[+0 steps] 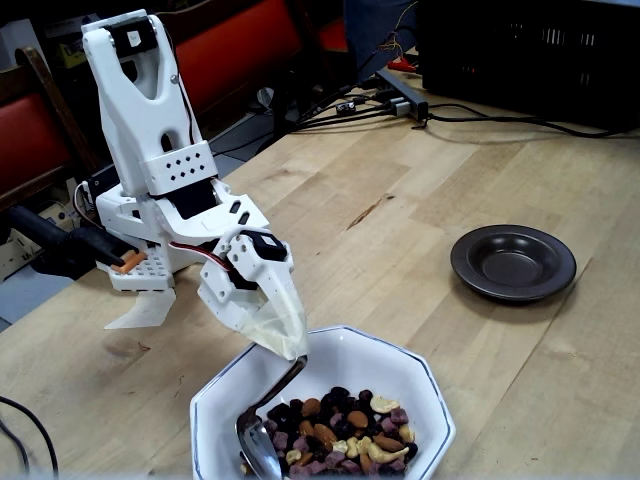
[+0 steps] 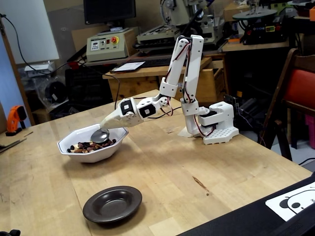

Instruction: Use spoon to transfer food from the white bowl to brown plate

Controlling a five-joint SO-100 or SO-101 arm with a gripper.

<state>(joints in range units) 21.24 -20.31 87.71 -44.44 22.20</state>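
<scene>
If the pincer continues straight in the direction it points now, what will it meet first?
The pincer, shut on the small silver metal spoon, points down into the large white octagonal bowl. The spoon tip would likely meet the mixed nuts and dried fruit first, though depth is unclear.

Spoon tilted into white bowl — touching food; brown plate apart.

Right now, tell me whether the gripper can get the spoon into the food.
Probably yes: the gripper holds the spoon with its tip already down at the food inside the white bowl, nothing between.
</scene>
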